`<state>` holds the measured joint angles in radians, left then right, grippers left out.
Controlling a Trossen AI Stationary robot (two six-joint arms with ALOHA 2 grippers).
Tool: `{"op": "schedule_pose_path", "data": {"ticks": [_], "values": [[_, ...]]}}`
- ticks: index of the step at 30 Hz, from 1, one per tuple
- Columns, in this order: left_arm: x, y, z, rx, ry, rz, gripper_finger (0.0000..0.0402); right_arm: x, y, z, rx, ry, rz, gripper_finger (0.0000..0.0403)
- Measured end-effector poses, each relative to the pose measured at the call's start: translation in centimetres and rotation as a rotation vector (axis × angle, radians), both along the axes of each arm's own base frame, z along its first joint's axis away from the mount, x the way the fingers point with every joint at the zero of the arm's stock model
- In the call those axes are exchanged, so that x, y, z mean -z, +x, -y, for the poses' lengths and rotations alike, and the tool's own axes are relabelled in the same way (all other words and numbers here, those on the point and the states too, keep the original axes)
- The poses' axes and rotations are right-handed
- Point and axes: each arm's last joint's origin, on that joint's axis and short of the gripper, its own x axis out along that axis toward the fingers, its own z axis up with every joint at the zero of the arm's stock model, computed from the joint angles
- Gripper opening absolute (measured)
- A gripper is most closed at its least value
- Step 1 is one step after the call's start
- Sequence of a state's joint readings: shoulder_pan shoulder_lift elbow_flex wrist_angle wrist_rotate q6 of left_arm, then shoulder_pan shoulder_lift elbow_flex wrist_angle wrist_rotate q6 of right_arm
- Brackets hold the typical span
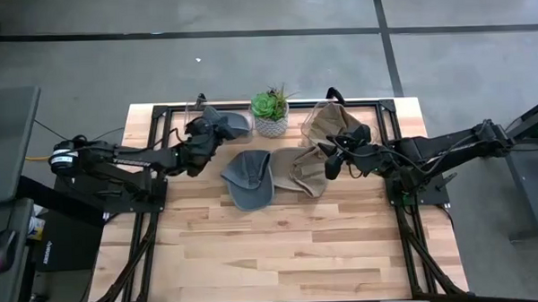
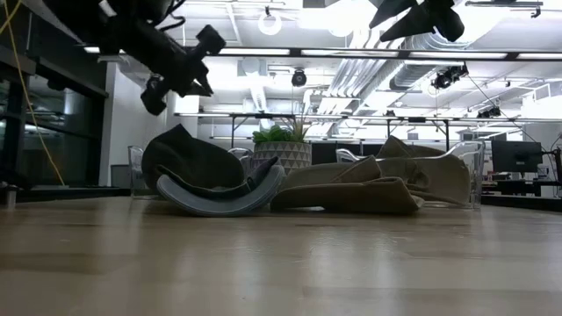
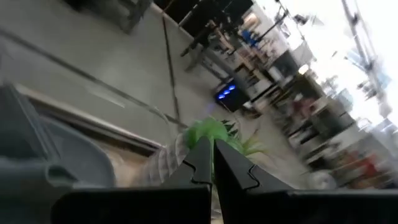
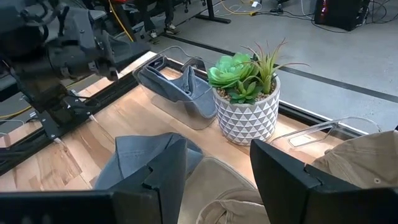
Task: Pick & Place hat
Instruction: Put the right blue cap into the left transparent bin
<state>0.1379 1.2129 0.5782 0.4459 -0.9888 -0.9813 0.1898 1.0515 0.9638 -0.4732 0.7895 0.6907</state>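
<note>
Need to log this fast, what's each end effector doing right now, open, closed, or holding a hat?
Left end effector: closed, empty, raised beside the gray hat's bin.
Right end effector: open, empty, above the tan hat.

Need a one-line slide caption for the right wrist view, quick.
Open right gripper above a grey cap and a tan cap, facing a potted succulent on the wooden table.

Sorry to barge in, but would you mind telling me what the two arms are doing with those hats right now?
Neither arm holds a hat at the moment. The left gripper, fingers shut and empty, hovers by the clear bin holding a grey hat, beside the potted succulent. The right gripper, open, hangs above the tan hat lying on the table next to a second grey hat. Another tan hat sits in the right-hand bin.
</note>
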Motion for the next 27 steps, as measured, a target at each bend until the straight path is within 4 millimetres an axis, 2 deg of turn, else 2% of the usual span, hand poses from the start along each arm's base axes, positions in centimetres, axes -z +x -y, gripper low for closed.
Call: {"op": "schedule_pose_path", "data": {"ticks": [5,14,20,27], "values": [[-0.3,0.0,-0.1,-0.108,-0.042,-0.084,0.0000,0.0,0.0,0.0,0.000,0.000,0.000,0.0172],[2.1,-0.9,-1.8,-0.176,-0.229,-0.060,0.0000,0.0,0.0,0.0,0.000,0.000,0.001,0.0172],[2.4,-0.9,-2.9,-0.102,-0.323,-0.046,0.0000,0.0,0.0,0.0,0.001,0.004,0.004,0.0172],[3.8,-0.6,-2.8,-0.100,-0.397,-0.077,0.0000,0.0,0.0,0.0,-0.001,0.007,0.004,0.0172]]}}
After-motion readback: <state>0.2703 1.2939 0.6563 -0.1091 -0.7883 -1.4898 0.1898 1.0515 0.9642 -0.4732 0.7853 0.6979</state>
